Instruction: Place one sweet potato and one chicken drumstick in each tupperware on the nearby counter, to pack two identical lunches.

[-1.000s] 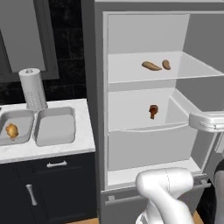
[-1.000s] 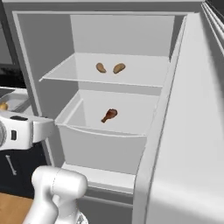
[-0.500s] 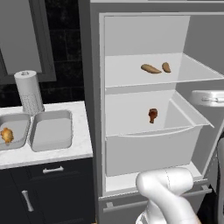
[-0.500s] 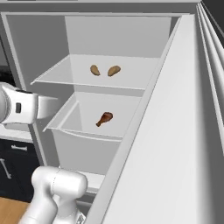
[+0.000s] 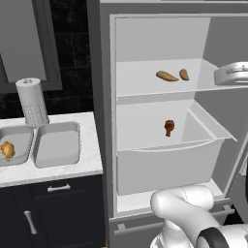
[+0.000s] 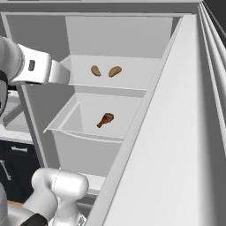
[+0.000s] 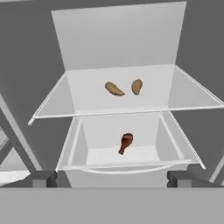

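Left base view: one tupperware [image 5: 14,147] on the counter [image 5: 53,169] holds what looks like a drumstick; its neighbour [image 5: 57,144] is bare. Both sweet potatoes [image 5: 167,76] and one chicken drumstick [image 5: 169,127] remain in the fridge. My gripper [image 7: 111,178] hangs spread wide, carrying nothing.

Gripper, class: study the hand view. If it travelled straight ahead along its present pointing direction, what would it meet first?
The open gripper aims into the fridge. Probably the shelf's front edge, with the sweet potatoes just beyond; depth is uncertain, so it might clear the edge.
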{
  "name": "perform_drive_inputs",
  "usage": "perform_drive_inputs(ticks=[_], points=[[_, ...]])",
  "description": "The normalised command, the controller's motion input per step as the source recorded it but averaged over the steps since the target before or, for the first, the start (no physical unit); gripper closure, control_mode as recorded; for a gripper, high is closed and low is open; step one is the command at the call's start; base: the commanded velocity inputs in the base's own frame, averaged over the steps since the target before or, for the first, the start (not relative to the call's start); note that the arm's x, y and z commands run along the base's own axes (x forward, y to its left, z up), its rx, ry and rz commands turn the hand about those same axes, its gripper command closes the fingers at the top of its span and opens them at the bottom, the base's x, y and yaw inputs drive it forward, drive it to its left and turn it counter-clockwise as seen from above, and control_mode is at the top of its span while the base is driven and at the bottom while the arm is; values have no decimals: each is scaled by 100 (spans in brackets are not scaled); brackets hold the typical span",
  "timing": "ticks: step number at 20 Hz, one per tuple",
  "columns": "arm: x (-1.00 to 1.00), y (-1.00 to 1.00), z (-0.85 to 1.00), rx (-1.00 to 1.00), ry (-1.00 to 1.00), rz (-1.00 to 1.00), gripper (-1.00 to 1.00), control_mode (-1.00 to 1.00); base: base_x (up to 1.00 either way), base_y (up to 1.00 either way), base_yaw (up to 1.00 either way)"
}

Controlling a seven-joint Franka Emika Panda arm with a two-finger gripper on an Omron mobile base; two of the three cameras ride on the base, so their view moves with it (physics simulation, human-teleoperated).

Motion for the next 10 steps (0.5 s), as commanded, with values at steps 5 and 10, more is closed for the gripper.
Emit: perform_drive_inputs(ticks=[5,10], points=[[53,0,-26,-2,0,4,-100,-100,0,0,0],[57,7,-37,-5,0,2,-100,-100,0,0,0]])
